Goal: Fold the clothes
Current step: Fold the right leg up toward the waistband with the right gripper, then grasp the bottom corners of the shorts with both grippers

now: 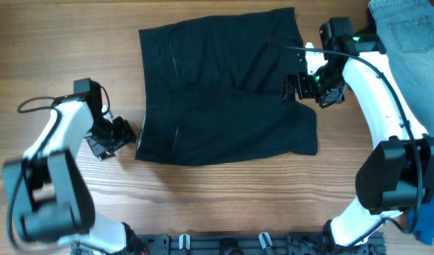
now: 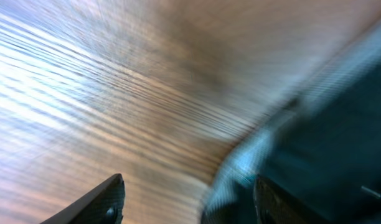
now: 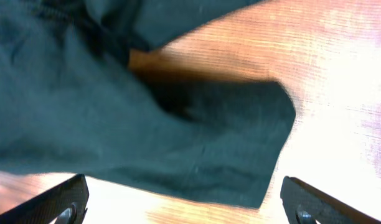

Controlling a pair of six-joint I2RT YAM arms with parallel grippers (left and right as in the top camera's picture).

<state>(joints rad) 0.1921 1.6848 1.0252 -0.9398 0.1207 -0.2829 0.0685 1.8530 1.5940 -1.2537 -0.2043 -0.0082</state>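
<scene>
Left wrist blurred; dark mass probably shorts.

This looks like a robot bench in a lab, not a home. Behind my left hand and right hand, my white arms stand on a black mounting rail at the edge of a wooden table. A loose cable loops outside my left hand.

overhead: straight down | wrists: close, low | shared: shorts edge
</scene>
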